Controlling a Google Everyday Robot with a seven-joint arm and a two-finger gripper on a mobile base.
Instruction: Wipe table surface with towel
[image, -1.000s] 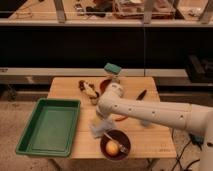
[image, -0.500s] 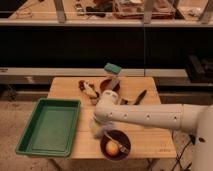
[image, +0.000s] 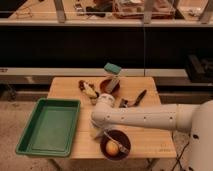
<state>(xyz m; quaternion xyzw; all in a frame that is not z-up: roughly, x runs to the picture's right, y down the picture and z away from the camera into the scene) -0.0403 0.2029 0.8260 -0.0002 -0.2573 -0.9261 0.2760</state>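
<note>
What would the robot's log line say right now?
arm: stretched over table | gripper: low, between tray and front bowl | towel: at gripper, mostly hidden

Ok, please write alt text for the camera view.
A white robot arm reaches from the right across a wooden table, its gripper low near the front edge beside a dark red bowl. A green tray lies at the left, a teal sponge at the back.
</note>
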